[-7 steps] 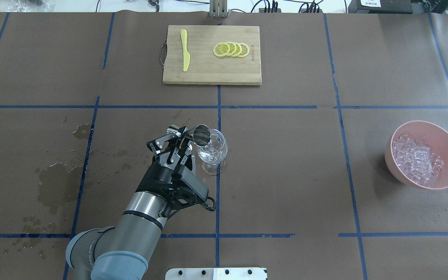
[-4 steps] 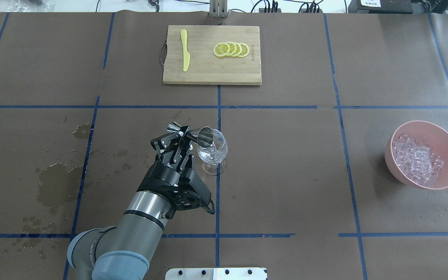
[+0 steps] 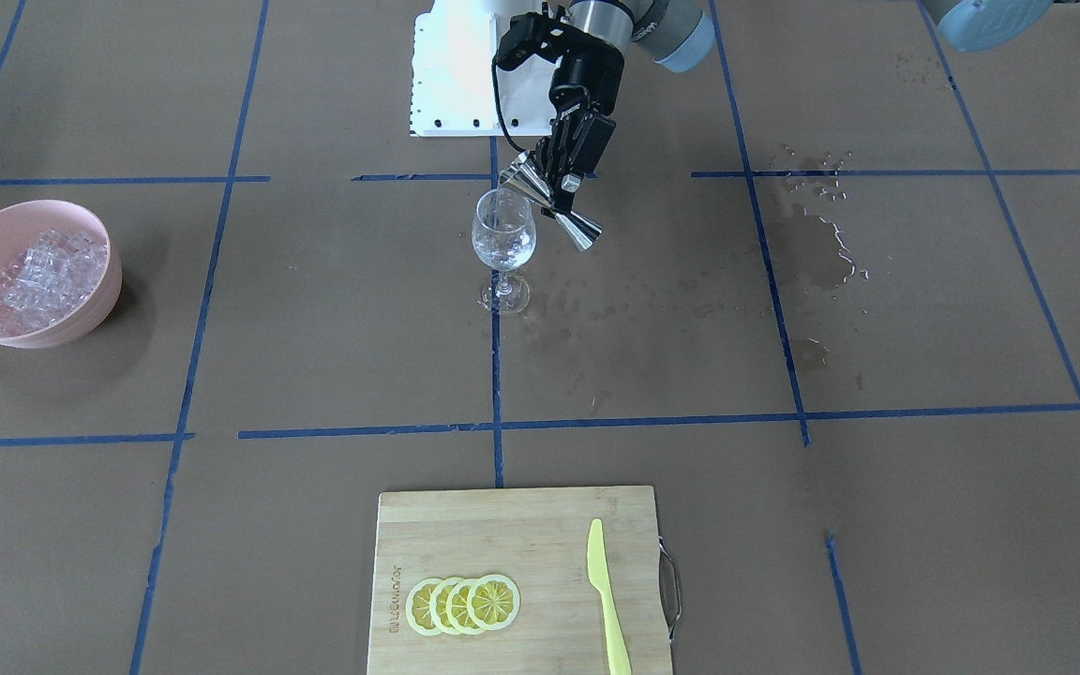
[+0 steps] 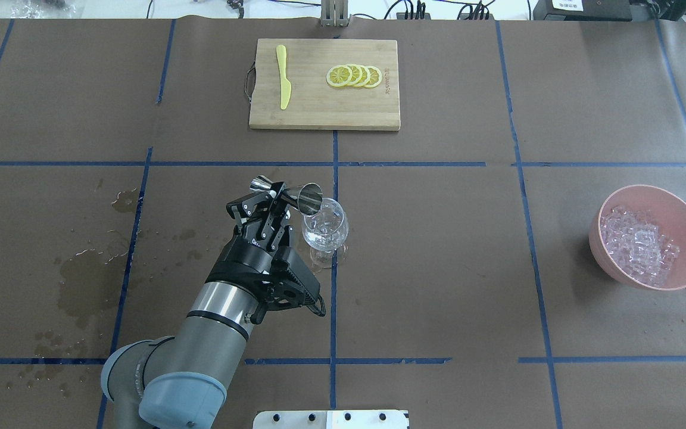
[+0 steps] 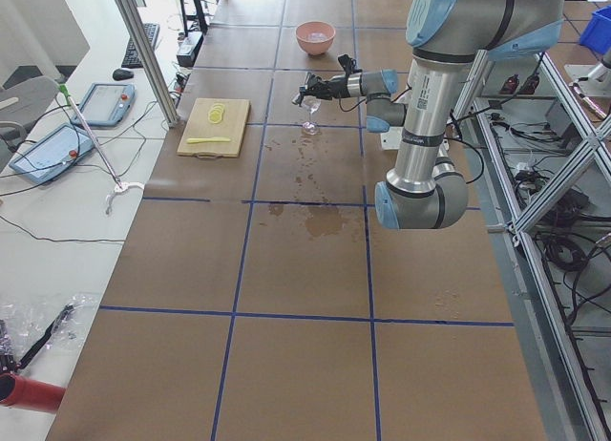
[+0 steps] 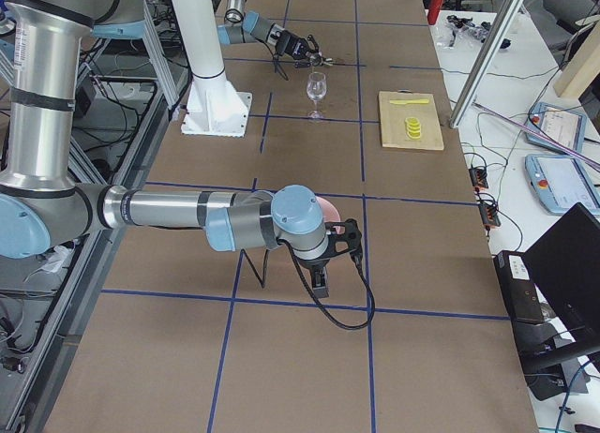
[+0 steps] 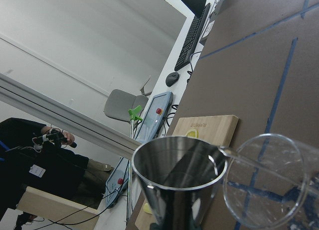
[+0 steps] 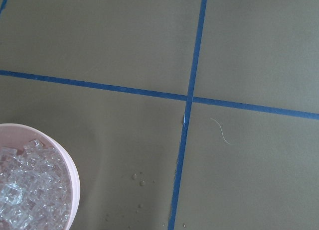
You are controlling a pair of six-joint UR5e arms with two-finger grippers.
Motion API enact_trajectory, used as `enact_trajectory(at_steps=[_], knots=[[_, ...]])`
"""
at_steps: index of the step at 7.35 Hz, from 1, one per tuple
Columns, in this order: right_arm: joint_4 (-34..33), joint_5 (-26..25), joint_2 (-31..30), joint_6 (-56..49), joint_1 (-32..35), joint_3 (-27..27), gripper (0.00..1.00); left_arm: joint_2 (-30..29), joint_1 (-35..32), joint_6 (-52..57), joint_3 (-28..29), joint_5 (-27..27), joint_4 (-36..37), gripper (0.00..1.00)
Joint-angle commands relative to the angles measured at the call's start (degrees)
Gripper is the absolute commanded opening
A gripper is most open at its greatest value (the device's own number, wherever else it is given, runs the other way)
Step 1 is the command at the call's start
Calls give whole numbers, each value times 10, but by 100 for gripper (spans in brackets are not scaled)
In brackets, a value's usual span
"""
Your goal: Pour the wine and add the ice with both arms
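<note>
**While the jigger is held tipped at the glass, the ice lies by the right edge**

Where the centre tape line runs through the middle of the table [image 4: 438, 238], a clear stemmed glass [image 4: 326, 228] is seen standing upright. A steel jigger [image 4: 309, 199] is clamped at its waist between the fingers of the left gripper [image 4: 281, 200], so the claw is closed on it. The jigger is tilted almost level. Its wide mouth is turned toward the glass and set just beside the rim, on the side toward the far edge. A little of the wine [image 3: 502, 251], colourless, can be made out low in the bowl of the glass.

The ice [image 4: 638, 244] is heaped in a pink bowl [image 4: 652, 190] near the right edge of the table. The right gripper [image 6: 321, 279] is shown only from the side, near that bowl, and whether it is open or closed cannot be told.

A cutting board [image 4: 319, 116] with lemon slices [image 4: 355, 76] and a yellow knife [image 4: 284, 77] lies at the middle of the far edge. Toward the left edge, wet patches [image 4: 81, 280] are spread.
</note>
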Motion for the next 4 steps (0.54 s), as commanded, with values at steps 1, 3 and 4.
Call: enact_trajectory(at_steps=[1, 3, 4], knots=[[0, 0, -1, 0, 1, 1, 100, 4, -6, 1, 1, 0, 1, 0], [0, 0, -1, 0, 1, 1, 100, 1, -7, 52, 1, 1, 7, 0], [0, 0, -2, 0, 1, 1, 100, 0, -8, 79, 1, 3, 7, 0]])
